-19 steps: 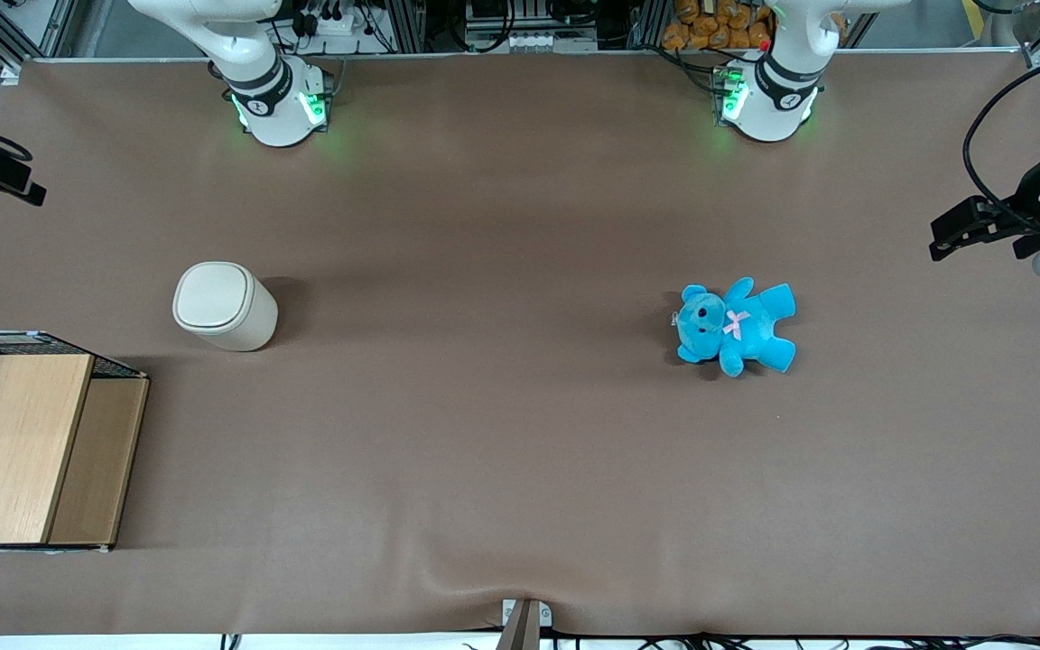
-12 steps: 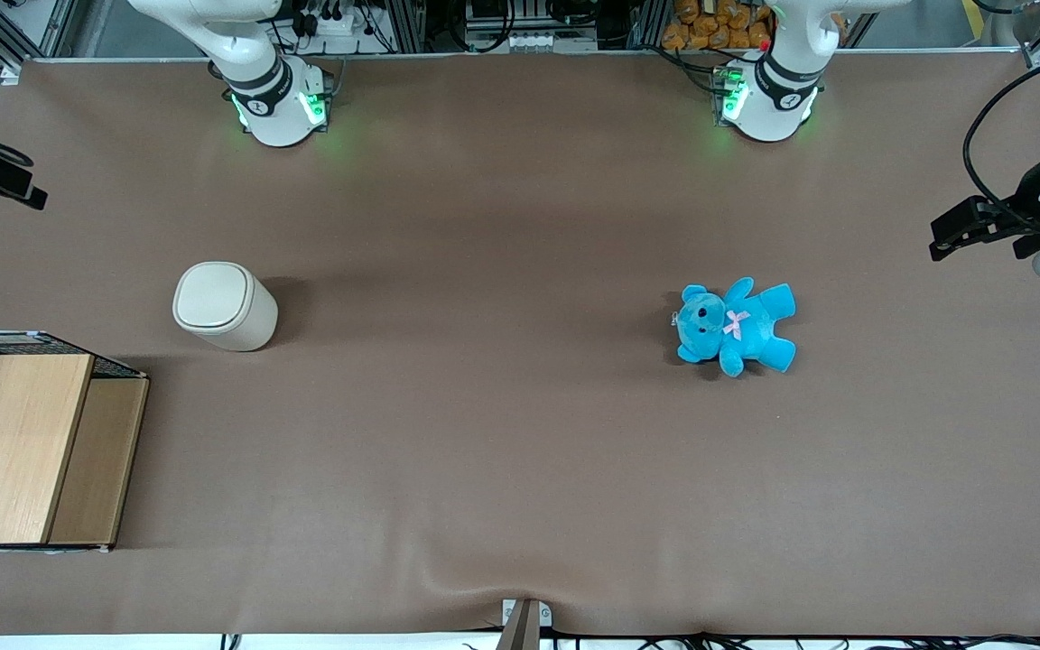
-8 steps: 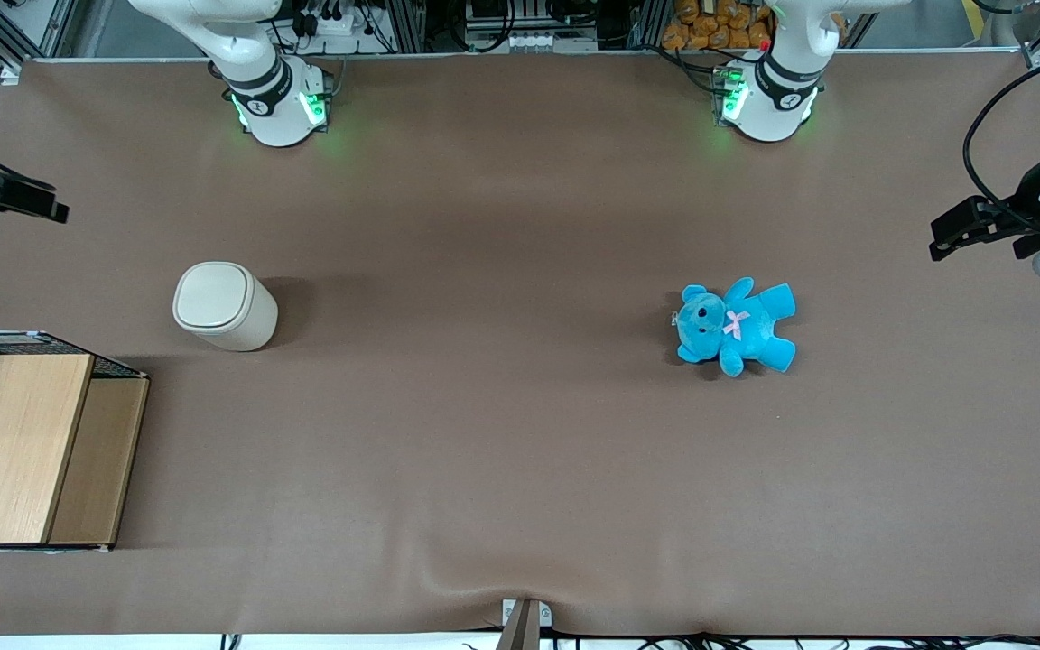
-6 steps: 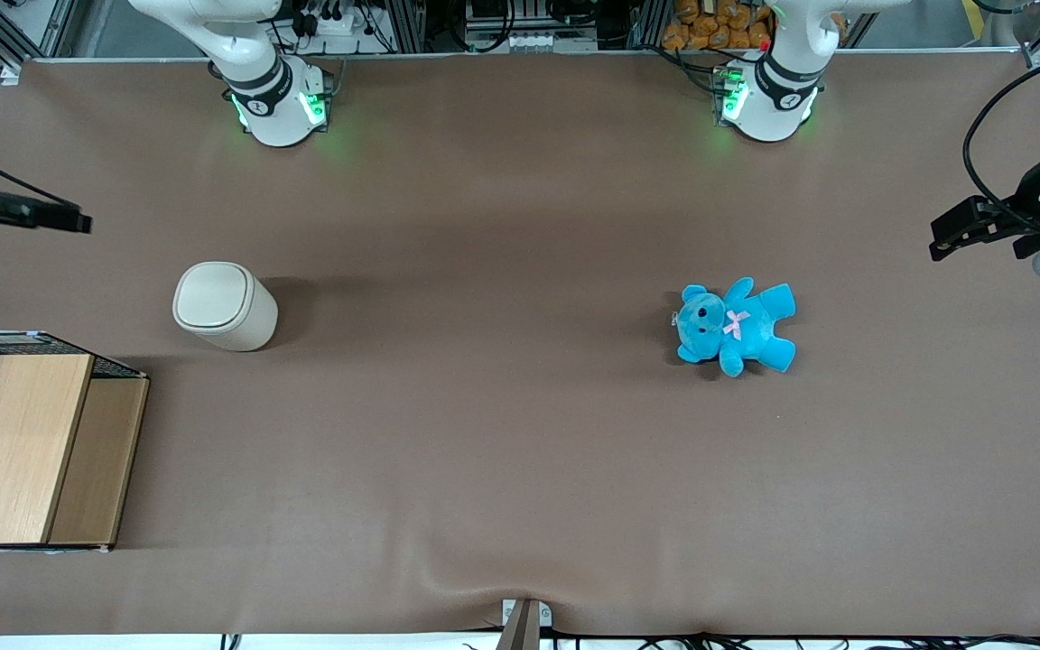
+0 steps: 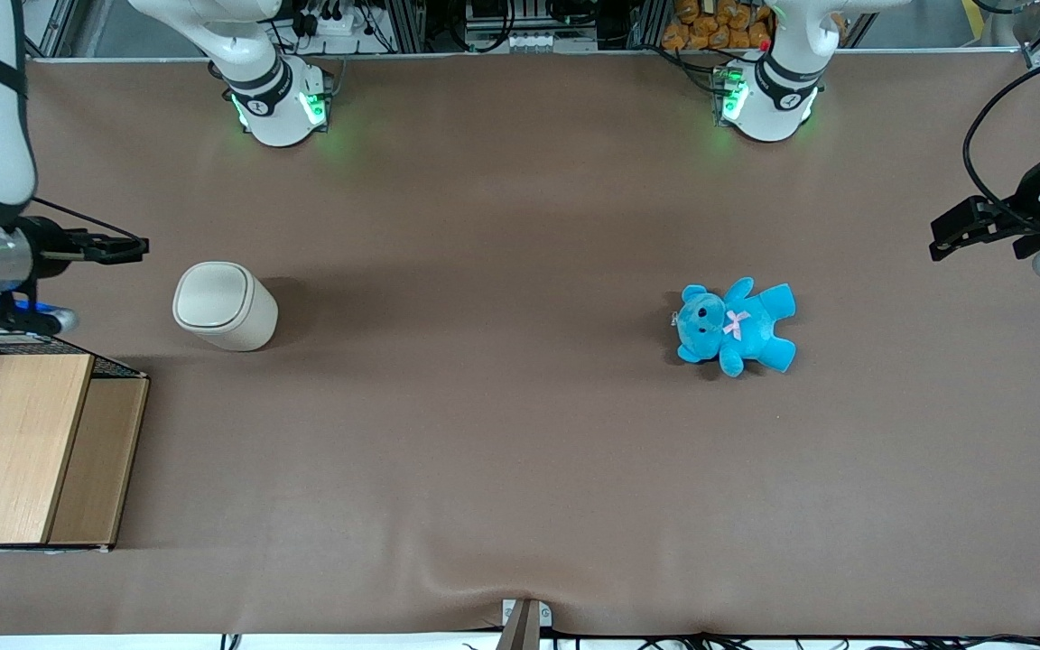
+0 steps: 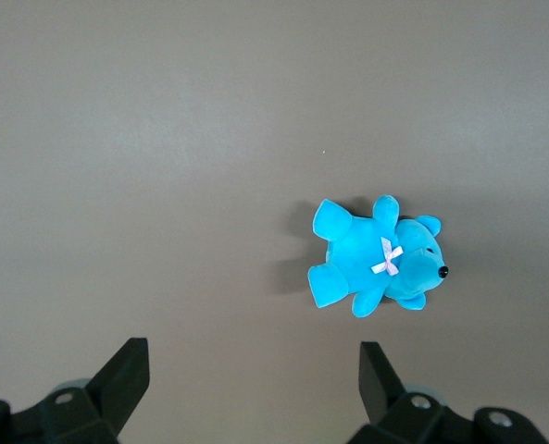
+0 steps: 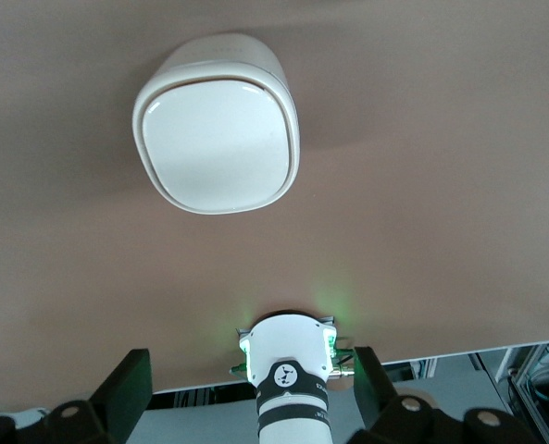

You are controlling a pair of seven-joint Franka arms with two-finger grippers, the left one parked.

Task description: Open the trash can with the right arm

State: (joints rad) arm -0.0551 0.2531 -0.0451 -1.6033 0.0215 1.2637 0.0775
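The trash can (image 5: 224, 305) is a small cream-white bin standing upright on the brown table, with its flat lid down. It also shows in the right wrist view (image 7: 218, 134), seen from above with the lid shut. The right arm's gripper (image 5: 130, 246) hovers above the table beside the can, toward the working arm's end and slightly farther from the front camera. It does not touch the can. In the right wrist view the gripper (image 7: 248, 384) has its two fingers (image 7: 131, 375) wide apart and holds nothing.
A wood-panelled wire-mesh box (image 5: 32, 442) stands nearer the front camera than the gripper. A blue teddy (image 5: 735, 325) lies toward the parked arm's end and shows in the left wrist view (image 6: 376, 264). Two other arms' bases stand at the table's back edge.
The right arm has swung in from the table's end toward the trash can, and more of the arm is now in view. The can and teddy have not moved.
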